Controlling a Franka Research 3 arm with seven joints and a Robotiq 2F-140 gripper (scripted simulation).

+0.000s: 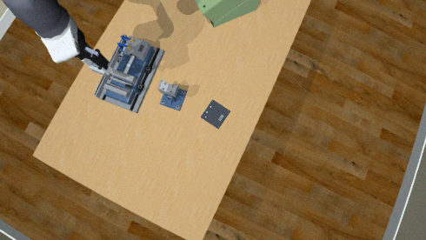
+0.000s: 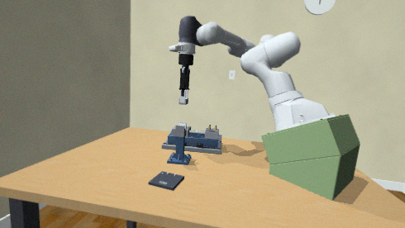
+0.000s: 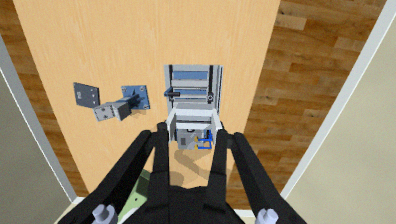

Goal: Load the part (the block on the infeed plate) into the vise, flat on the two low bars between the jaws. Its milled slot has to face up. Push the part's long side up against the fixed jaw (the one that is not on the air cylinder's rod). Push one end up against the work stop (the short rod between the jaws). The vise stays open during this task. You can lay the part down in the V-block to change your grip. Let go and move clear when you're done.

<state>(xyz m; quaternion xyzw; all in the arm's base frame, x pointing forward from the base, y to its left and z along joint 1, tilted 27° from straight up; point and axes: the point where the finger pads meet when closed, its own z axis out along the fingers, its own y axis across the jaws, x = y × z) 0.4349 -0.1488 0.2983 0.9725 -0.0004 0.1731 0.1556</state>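
Observation:
My gripper (image 2: 183, 100) (image 3: 194, 114) is shut on the part (image 3: 194, 113), a light grey block held crosswise between the two pale finger pads, high above the vise. In the wrist view a groove seems to run along the side facing the camera; the exterior view shows the part mostly behind a finger. The vise (image 1: 149, 78) (image 2: 194, 142) (image 3: 192, 83) stands open, partly hidden by the part in the wrist view. A short dark rod (image 3: 173, 94) shows between its jaws. The infeed plate (image 1: 215, 114) (image 2: 166, 181) (image 3: 86, 95) is bare.
The grey V-block (image 1: 169, 89) (image 2: 180, 131) (image 3: 120, 110) stands on a blue pedestal between vise and infeed plate. Blue fittings (image 1: 123, 43) (image 3: 205, 146) stick up at the vise's cylinder end. The green robot base (image 1: 230, 9) (image 2: 306, 153) stands on the table beyond that end.

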